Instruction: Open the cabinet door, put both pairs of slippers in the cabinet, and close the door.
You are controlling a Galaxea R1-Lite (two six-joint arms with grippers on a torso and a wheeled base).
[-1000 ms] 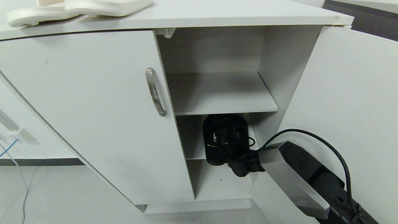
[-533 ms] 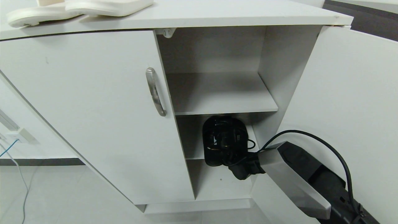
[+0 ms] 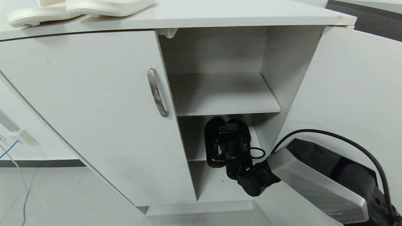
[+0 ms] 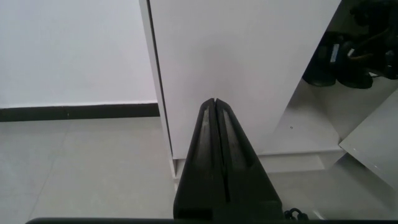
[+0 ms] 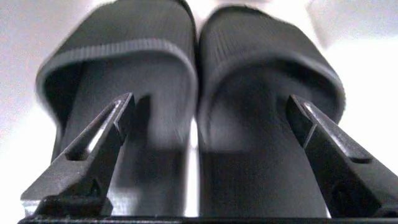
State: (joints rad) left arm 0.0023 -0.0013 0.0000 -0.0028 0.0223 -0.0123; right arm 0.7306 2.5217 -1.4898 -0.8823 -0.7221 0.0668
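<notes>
**No readable text**

No writing, label, number or sign can be read on anything. The closed cabinet door (image 3: pixel 78 103), the shelf (image 3: pixel 220 94) above the right gripper (image 5: pixel 209 102) and the black slippers (image 3: pixel 213 138) just ahead of its spread fingers all look plain (the straps show ribbing and nothing else).

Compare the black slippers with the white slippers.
The black slippers are dark; the white slippers are pale. The black slippers lie on a shelf inside the cabinet; the white slippers lie on its top. The right tool, open, straddles the black slippers; no tool is by the white slippers.
</notes>
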